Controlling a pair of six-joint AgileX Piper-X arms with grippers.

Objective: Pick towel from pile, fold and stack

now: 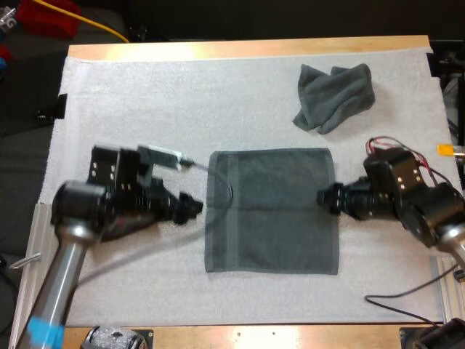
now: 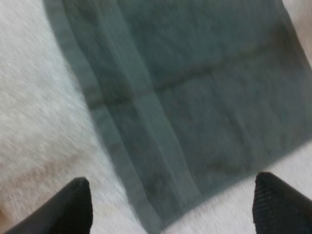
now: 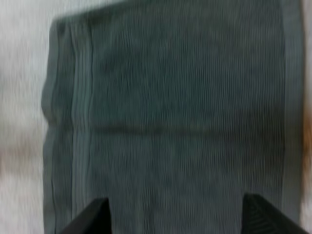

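1. High view: a flat towel (image 1: pixel 272 211), dark grey-green, lies spread out in the centre of the frame on the white mat (image 1: pixel 145 94) that covers the wooden table (image 1: pixel 247 48). A crumpled towel (image 1: pixel 334 94) sits in the upper right, well apart from it.
2. High view: the left gripper (image 1: pixel 195 207) is at centre-left, just beside the flat towel's left edge. The right gripper (image 1: pixel 325 196) is at centre-right, at the towel's right edge.
3. Left wrist view: the left gripper's fingers (image 2: pixel 73 207) stand wide apart and hold nothing. They are over the mat, with a corner of the flat towel between them.
4. Right wrist view: the right gripper's fingers (image 3: pixel 90 219) are wide apart, empty, over the flat towel. A faint crease crosses the cloth.
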